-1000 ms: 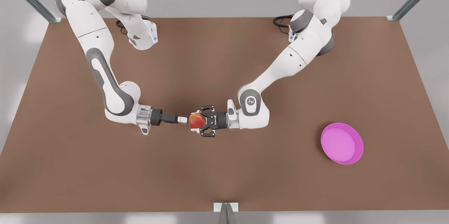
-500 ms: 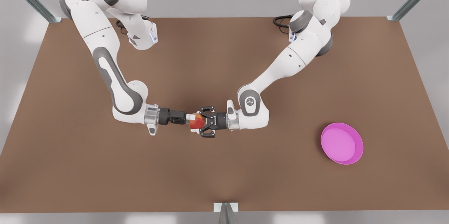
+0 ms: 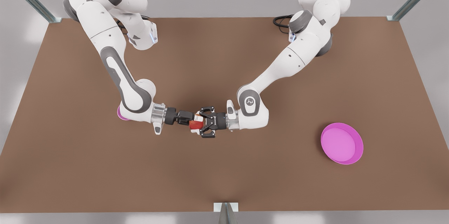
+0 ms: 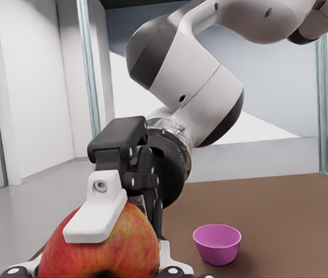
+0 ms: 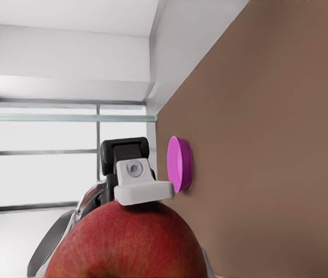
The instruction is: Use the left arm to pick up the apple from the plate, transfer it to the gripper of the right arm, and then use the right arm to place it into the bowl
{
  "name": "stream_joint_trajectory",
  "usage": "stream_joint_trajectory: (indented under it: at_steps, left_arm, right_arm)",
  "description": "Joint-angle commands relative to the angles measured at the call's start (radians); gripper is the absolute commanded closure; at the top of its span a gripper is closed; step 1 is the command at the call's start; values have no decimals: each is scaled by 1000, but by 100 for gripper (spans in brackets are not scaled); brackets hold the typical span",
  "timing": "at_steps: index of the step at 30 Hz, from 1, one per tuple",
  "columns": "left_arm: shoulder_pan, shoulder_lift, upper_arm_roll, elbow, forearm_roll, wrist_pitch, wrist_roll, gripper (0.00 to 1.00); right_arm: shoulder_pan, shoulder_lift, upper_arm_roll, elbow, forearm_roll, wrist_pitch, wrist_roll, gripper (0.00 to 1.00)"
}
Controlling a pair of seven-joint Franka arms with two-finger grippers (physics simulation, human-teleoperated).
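Around the apple there is little room: the left hand and the right hand meet on it from opposite sides, above the desk. The bowl sits partly hidden under the right arm's elbow. The plate lies well apart from the apple, with open desk all round it.

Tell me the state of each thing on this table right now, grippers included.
apple: off the table, held in mid-air.
left gripper: shut on the apple.
right gripper: at the apple, facing the left gripper.
plate: empty, flat on the table.
bowl: upright on the table.
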Motion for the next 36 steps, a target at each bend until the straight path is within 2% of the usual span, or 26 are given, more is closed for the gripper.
stream_joint_trajectory:
  at_steps: [1, 15, 19, 22, 23, 24, 25, 27, 29, 31, 33, 35, 36]
  left_arm:
    - [-1, 0, -2, 1, -1, 8, 22, 1]
    - [2, -2, -2, 1, -18, 6, 20, 1]
    - [8, -3, 0, 0, -18, 6, 20, 1]
    - [23, -3, 3, -2, -16, 3, 14, 1]
    - [74, -11, 6, -16, 2, 0, -27, 1]
    - [152, -43, 8, -80, 79, -14, -119, 1]
    - [273, -121, 8, -207, 206, -61, -222, 1]
    - [553, -276, 11, -379, 448, -280, -349, 1]
    - [767, -397, 3, -327, 908, -580, -753, 0]
    - [881, -517, 3, -260, 1221, -833, -1039, 0]
    - [883, -651, 9, -220, 1545, -1049, -1437, 0]
    - [869, -735, 0, -220, 1590, -1055, -1817, 0]
    - [800, -798, 37, -227, 1581, -1063, -2037, 0]
  right_arm:
    - [0, -1, 0, 1, 0, 18, -36, 25]
    - [-29, -49, -5, -57, -16, 30, -39, 25]
    - [-81, -76, -5, -93, -109, 26, -39, 25]
    - [-149, -111, -5, -128, -296, 21, -27, 26]
    - [-178, -114, -3, -128, -387, 12, -27, 26]
    - [-201, -119, -3, -128, -436, -16, -27, 26]
    - [-245, -119, -5, -128, -522, -69, -26, 26]
    - [-304, -124, -3, -126, -652, -138, -24, 26]
    - [-344, -134, -5, -125, -755, -197, -21, 27]
    - [-377, -142, -5, -122, -875, -227, -24, 27]
    - [-388, -157, -5, -123, -950, -278, -22, 27]
    - [-402, -176, -3, -126, -1023, -322, -22, 27]
    - [-407, -184, -3, -126, -1082, -339, -22, 27]
